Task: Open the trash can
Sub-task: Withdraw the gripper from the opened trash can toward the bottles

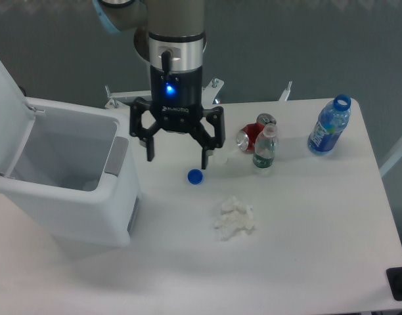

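The trash can [63,197] is a large white boxy bin at the left of the table. Its lid [4,105] stands raised at the far left, and the inside of the bin shows. A grey push-button strip [115,156] sits on its right rim. My gripper [177,157] hangs over the table just right of the bin, with its fingers spread wide and nothing between them. It is apart from the bin.
A blue bottle cap [195,176] lies just below the gripper. A crumpled white tissue [234,218] lies in front of it. A red can [255,132], a small green-label bottle [265,148] and an uncapped blue bottle [330,125] are to the right.
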Controlling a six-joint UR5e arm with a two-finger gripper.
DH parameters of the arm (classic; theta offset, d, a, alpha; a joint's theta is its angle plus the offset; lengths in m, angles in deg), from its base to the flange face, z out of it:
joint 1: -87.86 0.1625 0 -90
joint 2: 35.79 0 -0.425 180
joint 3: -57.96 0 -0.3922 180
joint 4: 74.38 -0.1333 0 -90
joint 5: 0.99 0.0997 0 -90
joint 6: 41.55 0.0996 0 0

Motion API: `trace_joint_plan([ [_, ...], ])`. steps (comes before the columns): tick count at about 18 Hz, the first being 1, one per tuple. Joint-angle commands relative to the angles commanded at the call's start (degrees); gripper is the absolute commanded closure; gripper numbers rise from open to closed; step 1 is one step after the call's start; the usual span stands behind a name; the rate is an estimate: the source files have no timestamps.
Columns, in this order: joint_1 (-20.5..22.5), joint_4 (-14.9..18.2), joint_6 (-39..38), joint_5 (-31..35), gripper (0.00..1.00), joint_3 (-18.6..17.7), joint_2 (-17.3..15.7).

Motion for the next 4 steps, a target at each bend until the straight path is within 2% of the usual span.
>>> trace_joint_plan([
  [4, 0.00, 0.00, 1.51, 1.08, 0.00, -0.27, 1.14],
])
